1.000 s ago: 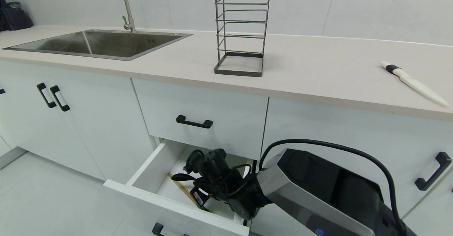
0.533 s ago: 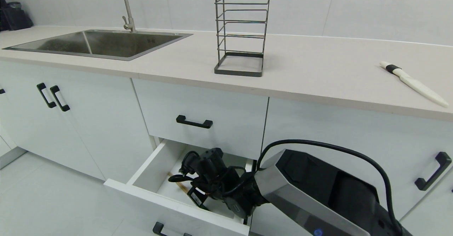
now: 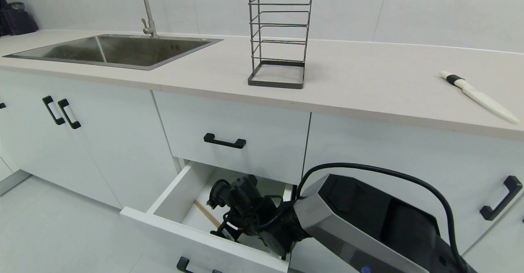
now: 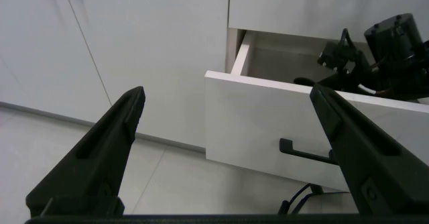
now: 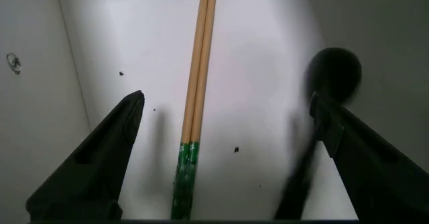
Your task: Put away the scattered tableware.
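The lower drawer point(image 3: 192, 240) stands pulled out under the counter. My right gripper point(image 3: 224, 230) is down inside it, open, with nothing between its fingers. A pair of wooden chopsticks point(image 5: 196, 83) with green ends lies flat on the drawer floor, right below the right gripper point(image 5: 228, 103); the chopsticks point(image 3: 204, 215) also show beside the arm. A dark spoon point(image 5: 334, 70) lies next to them, blurred. A white knife point(image 3: 477, 96) with a black band lies on the counter at the far right. My left gripper point(image 4: 228, 93) hangs open, low and to the left of the drawer front point(image 4: 255, 130).
A wire rack point(image 3: 278, 35) stands mid-counter and a steel sink point(image 3: 114, 50) with a tap is at the left. A shut drawer with a black handle point(image 3: 224, 141) sits just above the open one. Cabinet doors flank it.
My right gripper has opened in the drawer. The dark spoon that showed at its tip in the head view has dropped behind the drawer front.
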You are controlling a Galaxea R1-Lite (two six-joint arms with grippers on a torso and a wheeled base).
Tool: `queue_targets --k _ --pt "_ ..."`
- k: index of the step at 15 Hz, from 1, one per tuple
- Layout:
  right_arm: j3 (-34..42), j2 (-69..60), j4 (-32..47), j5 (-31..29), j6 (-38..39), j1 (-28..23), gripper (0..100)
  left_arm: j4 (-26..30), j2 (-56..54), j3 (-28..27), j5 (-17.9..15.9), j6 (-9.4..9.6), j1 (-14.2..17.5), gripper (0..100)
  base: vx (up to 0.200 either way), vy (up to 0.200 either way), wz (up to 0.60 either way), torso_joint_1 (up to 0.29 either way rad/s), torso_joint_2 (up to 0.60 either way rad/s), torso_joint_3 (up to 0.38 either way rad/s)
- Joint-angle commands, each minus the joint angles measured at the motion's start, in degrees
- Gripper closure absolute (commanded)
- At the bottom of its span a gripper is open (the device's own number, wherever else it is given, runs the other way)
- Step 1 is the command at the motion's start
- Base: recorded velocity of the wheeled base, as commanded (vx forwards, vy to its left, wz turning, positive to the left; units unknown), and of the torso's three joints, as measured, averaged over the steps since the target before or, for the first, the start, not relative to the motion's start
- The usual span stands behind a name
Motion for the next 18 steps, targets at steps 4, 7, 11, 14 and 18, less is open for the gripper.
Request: queue_targets --k 4,7,11,14,18 --pt "11.5 -18.1 -1.2 -0.3 -0.1 2.4 0 0.0 0.1 0.0 0.0 0.02 0.0 0 0.0 0.0 0.0 0.0 0.0 0.0" --pt "20.2 -25.4 -5.9 -0.3 -0.5 2.9 0 0.0 0.1 0.0 0.0 0.02 0.0 0 0.0 0.0 0.0 0.0 0.0 0.0" --pt "41.3 -36.7 -20.2 0.1 -6.4 2.4 0 0.0 0.1 0.0 0.0 0.02 0.0 0 0.0 0.0 0.0 0.0 0.0 0.0" --pt "48.9 -43.7 -21.6 0.3 -7.9 3.2 0 0.0 0.1 0.0 0.0 0.02 0.0 0 0.0 0.0 0.0 0.0 0.0 0.0" --pt "56.4 -53.3 -23.5 0.3 -6.9 7.5 0 0.0 0.1 0.0 0.0 0.02 0.0 0 0.0 0.0 0.0 0.0 0.0 0.0"
